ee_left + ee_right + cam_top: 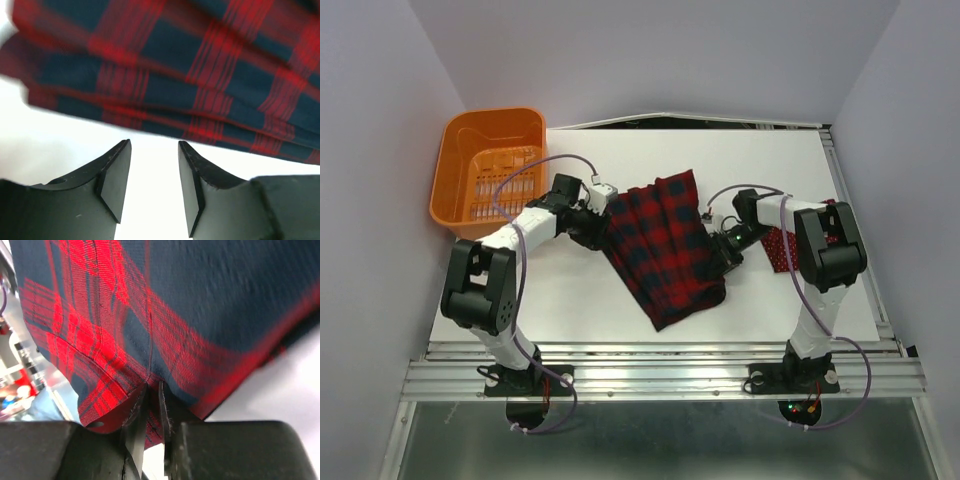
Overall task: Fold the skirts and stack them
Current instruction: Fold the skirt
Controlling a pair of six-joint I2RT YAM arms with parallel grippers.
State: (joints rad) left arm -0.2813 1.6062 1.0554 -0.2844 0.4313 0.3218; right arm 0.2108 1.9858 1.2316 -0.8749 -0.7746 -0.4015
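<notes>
red-and-navy plaid cloth skirt (665, 245) is spread on white table (580, 295) | its edge is clenched by right gripper (151, 390) | left gripper (154, 147) is held released just beside it | dark red dotted cloth skirt (779, 248) is left further right

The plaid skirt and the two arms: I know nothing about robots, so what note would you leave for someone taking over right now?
Left end effector: open, holding nothing, just short of the plaid skirt's left edge.
Right end effector: shut on the plaid skirt's right edge.
Plaid skirt: mid-table, lying at a slant between the arms.
Dotted skirt: at the right, partly hidden behind the right arm, already folded.
Orange basket: far left corner, apart from both skirts.
Done: nothing stacked yet.
Left: finish folding the plaid skirt, stack it with the dotted one.
</notes>
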